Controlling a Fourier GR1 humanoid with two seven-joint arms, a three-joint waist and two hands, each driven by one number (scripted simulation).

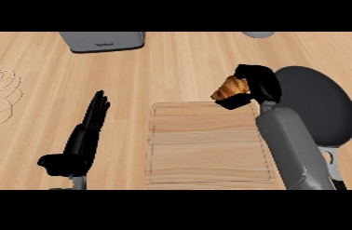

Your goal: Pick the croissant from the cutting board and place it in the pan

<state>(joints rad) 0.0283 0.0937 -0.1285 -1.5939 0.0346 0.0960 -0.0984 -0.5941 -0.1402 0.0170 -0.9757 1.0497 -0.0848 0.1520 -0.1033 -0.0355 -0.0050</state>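
Croissant (231, 87) count is one, and you have it in the right hand (256, 84), whose fingers and thumb curl round it so that only its golden left end shows beyond them. It sits at the far right corner of the single cutting board (206, 145), just beside the one dark pan (316, 103), and you cannot tell whether it still touches the board. The pan lies to the right of the board, partly hidden by your grey right forearm (295, 150). Your left hand (86, 133) rests left of the board, fingers straight and pointing away, holding nothing. At the far edge you see one grey appliance (103, 40) and one pale round object (258, 34), cut off by the view.
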